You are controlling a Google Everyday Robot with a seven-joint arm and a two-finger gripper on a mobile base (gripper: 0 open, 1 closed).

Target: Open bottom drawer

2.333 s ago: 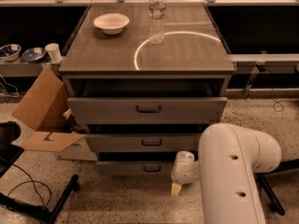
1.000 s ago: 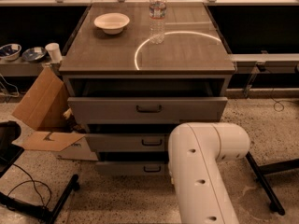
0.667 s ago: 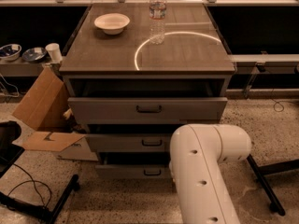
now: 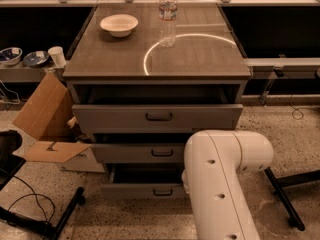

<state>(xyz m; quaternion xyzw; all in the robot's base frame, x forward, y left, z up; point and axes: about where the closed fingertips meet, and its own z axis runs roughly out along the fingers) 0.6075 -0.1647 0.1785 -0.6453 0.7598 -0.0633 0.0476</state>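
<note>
The white arm fills the lower right foreground, its elbow bending in front of the cabinet's right half. The gripper is hidden behind the arm's casing, somewhere by the right end of the lowest drawer, so I cannot tell whether it is apart or together.

The bottom drawer sits just above the speckled floor. Its front stands forward of the cabinet, with a dark gap open behind its top edge. Its small dark handle is clear of the arm, but the drawer's right end is covered by it. Bare floor lies in front of the drawer. To the left a black stand leg and a loose cable cross the floor; to the right another black leg runs out from behind the arm.

Above, the middle drawer projects a little, and the top drawer stands out furthest. An open cardboard box leans close to the cabinet's left side, one flap lying flat near the lower drawers.

On the cabinet top, a white bowl sits back left and a water bottle stands upright near the middle, both well back from the front edge.
</note>
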